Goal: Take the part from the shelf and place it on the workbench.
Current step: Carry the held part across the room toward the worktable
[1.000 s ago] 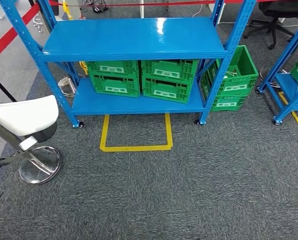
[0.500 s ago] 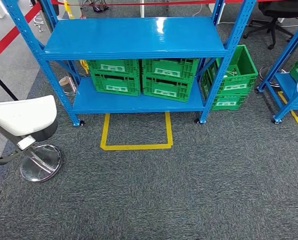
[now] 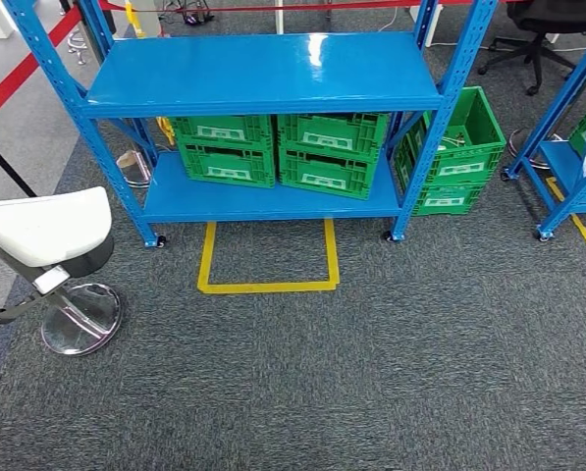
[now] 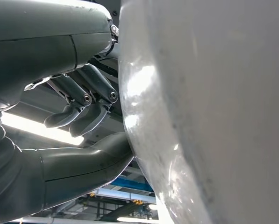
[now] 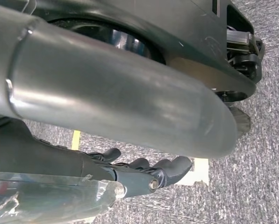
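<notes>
Grey speckled carpet (image 3: pixel 394 373) covers the floor in front of the robot, seen from the head view.

At the left wrist, the left hand (image 4: pixel 74 112) holds the large white part; its dark fingers (image 4: pixel 81 109) are curled loosely inward above the thick grey thumb (image 4: pixel 78 163). At the right wrist, the right hand (image 5: pixel 145 175) points toward the carpet, its dark fingers (image 5: pixel 173 167) lying together and slightly bent, with nothing in them; whether they are closed or merely relaxed I cannot tell.

Ahead stands a blue metal two-tier shelf (image 3: pixel 263 71) on small castors. Its glossy top board carries nothing visible. On the lower board two stacks of two green slotted plastic crates (image 3: pixel 227 149) and (image 3: pixel 333 154) sit side by side, touching. The crate interiors are hidden under the top board. A stack of two more green plastic crates (image 3: pixel 459 152) stands on the floor just beside the shelf's right post, with pale items inside too small to identify.

A yellow tape outline (image 3: pixel 267 265) marks the carpet directly before the shelf. To the left is the white part in the left hand, in front of a barrier post's chrome round base (image 3: pixel 52 255). A second blue rack (image 3: pixel 571 147) stands at the right edge, and a red barrier strap (image 3: pixel 16 78) crosses the upper left corner.
</notes>
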Controlling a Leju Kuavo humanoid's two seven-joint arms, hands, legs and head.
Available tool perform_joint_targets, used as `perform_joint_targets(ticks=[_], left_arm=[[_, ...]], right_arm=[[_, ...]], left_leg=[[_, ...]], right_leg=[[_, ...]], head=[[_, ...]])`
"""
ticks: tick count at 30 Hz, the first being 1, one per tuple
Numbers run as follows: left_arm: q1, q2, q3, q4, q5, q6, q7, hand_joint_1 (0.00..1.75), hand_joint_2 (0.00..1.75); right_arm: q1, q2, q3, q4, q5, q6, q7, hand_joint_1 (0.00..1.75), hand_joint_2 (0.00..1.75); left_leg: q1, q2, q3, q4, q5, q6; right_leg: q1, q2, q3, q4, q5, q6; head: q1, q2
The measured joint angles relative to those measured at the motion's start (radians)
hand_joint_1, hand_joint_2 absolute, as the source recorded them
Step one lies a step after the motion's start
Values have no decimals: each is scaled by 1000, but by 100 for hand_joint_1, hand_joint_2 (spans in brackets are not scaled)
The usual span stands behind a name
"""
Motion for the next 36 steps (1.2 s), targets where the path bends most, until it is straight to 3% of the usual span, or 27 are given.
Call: perform_joint_targets(ticks=[4,6,8,10,11,12,13,14,15,17,18,20,22,24,26,27,28,29,31,33,35,36], left_arm=[[1,12,5,-5,0,0,0,175,175],[1,20,13,-10,0,1,0,175,175],[1,24,21,-14,0,1,0,175,175],[2,24,24,-16,0,1,0,175,175],[3,24,23,-16,0,1,0,175,175],[3,24,23,-17,0,1,0,175,175],[2,24,22,-17,0,1,0,175,175],[2,24,22,-17,0,1,0,175,175],[1,26,22,-17,0,2,0,175,175],[-2,32,23,-18,0,3,0,175,175],[-4,35,23,-18,0,4,0,175,175],[-4,38,23,-19,0,7,0,175,175],[-3,40,23,-19,0,9,0,175,175],[-1,41,23,-19,0,11,0,175,175],[7,40,24,-19,0,12,0,175,175],[15,40,25,-19,0,13,0,175,175],[23,40,28,-19,0,15,0,175,175],[33,42,32,-19,0,16,0,175,175],[52,49,51,-22,0,18,0,175,175],[74,57,80,-29,0,19,0,175,175],[99,63,103,-35,0,20,0,175,175],[110,67,113,-37,0,20,0,175,175]], right_arm=[[0,2,0,0,6,-9,-3,0,0],[-1,3,0,0,13,-18,-5,0,0],[0,3,1,0,17,-25,-5,0,0],[-1,3,1,0,18,-29,-4,0,0],[-1,3,1,0,18,-30,-4,0,0],[-1,3,1,0,18,-31,-4,0,0],[0,3,1,0,18,-31,-4,0,0],[-1,3,1,0,18,-32,-4,0,0],[-2,3,1,0,18,-33,-4,0,0],[-3,5,1,0,19,-35,-4,0,0],[-4,6,1,0,19,-36,-5,0,0],[-6,7,1,0,20,-37,-6,0,0],[-6,7,1,0,22,-36,-7,0,0],[-5,7,1,0,23,-36,-9,0,0],[-2,7,1,0,25,-39,-10,0,0],[-1,7,1,0,27,-41,-10,0,0],[0,8,2,0,29,-43,-10,0,0],[0,8,2,0,31,-45,-10,0,0],[-1,10,5,0,34,-49,-10,0,0],[-2,11,8,0,37,-53,-11,0,0],[-3,12,10,0,38,-55,-12,0,0],[-4,12,10,0,38,-55,-12,0,0]], left_leg=[[-3,0,-7,2,4,14],[1,-2,-4,-12,16,24],[8,-8,-2,-23,28,28],[11,-19,-10,-23,33,25],[13,-26,-15,-23,36,22],[16,-35,-19,-22,39,17],[21,-44,-23,-21,42,11],[26,-54,-27,-18,45,5],[30,-63,-31,-15,47,-3],[32,-80,-40,-6,50,-20],[32,-88,-44,-5,54,-27],[33,-103,-49,-10,64,-36],[31,-78,-67,18,44,-40],[24,-30,-116,126,-22,-39],[20,-12,-170,260,-86,-35],[18,-11,-177,291,-96,-32],[16,-9,-165,284,-87,-28],[13,-1,-130,235,-64,-23],[2,45,-42,99,-22,-14],[-8,72,-2,24,-9,-5],[-9,49,-6,17,-5,4],[-7,36,-8,14,-2,8]], right_leg=[[-6,-3,1,-6,10,12],[-5,-5,-7,4,-2,20],[-7,-5,-37,80,-61,27],[-12,-4,-86,224,-143,35],[-15,-4,-102,278,-169,39],[-19,-4,-99,296,-176,43],[-23,-2,-74,268,-163,47],[-28,5,-30,204,-140,51],[-33,26,17,132,-124,58],[-40,61,78,38,-108,53],[-39,69,84,31,-110,46],[-37,48,81,39,-105,24],[-35,25,75,40,-99,6],[-30,0,67,40,-94,-8],[-23,-27,58,40,-91,-15],[-20,-42,55,40,-90,-16],[-18,-56,53,40,-89,-17],[-17,-69,53,40,-89,-17],[-12,-93,54,41,-90,-14],[-6,-115,57,40,-90,-6],[-4,-136,62,35,-90,4],[-5,-128,62,37,-94,10]], head=[[-1,0],[0,0],[2,0],[2,0],[2,0],[2,0],[2,0],[2,0],[3,0],[3,0],[2,0],[-2,0],[-5,0],[-8,0],[-9,0],[-9,0],[-9,0],[-9,0],[-9,0],[-9,0],[-8,0],[-8,0]])
